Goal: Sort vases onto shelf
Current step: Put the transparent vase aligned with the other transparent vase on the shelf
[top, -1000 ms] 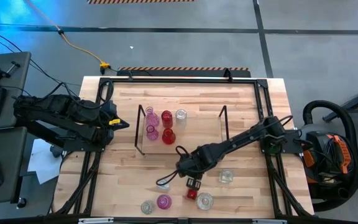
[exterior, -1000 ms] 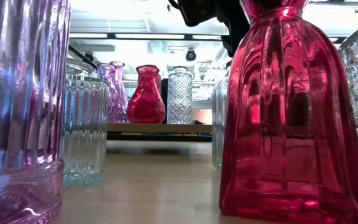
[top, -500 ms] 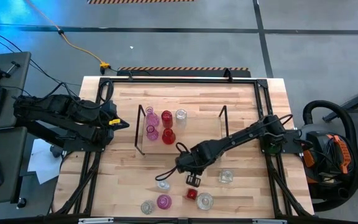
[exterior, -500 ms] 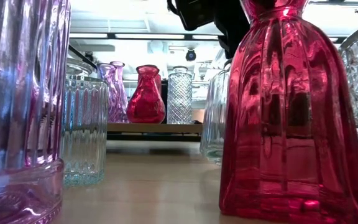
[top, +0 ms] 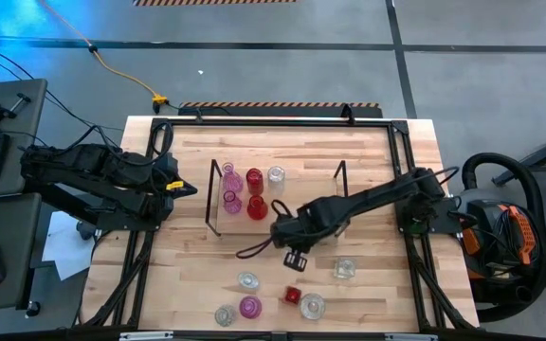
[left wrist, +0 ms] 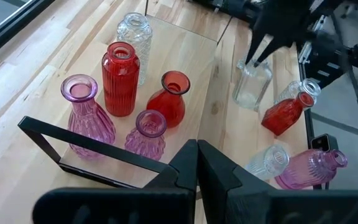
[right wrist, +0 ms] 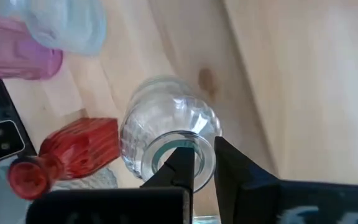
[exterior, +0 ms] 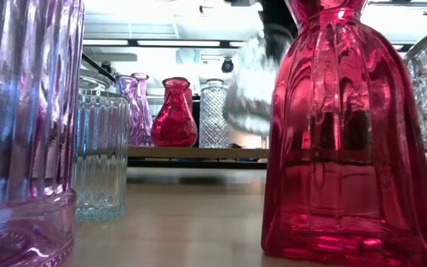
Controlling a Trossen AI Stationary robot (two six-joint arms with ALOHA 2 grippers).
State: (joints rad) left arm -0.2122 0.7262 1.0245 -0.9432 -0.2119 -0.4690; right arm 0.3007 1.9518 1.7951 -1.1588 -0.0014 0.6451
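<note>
Five vases stand on the shelf [top: 297, 210] at its left end: two pink, two red and one clear, seen together in the left wrist view as a pink vase [left wrist: 87, 117], a smaller pink one [left wrist: 145, 132], a tall red vase [left wrist: 120, 78], a round red vase [left wrist: 173, 98] and a clear cut-glass vase [left wrist: 133, 36]. A sixth, a clear vase [right wrist: 166, 144], is held by its rim in the right claw [right wrist: 202, 163], whose fingers are nearly closed on the glass, one inside the mouth and one outside; it is carried above the table [top: 377, 161], just beside the shelf's front edge. Still left on the table near its front are a clear vase [top: 247, 281], another clear one [top: 224, 315], a pink one [top: 250, 307], a small red one [top: 292, 296] and two further clear ones [top: 312, 306] [top: 345, 269]. So the task is judged a little under half done. The left claw [left wrist: 196, 163] is shut and empty, parked at the table's left edge. Compared with a second ago, the right arm has been raised from the front group toward the shelf, and its claw has been closed.
</note>
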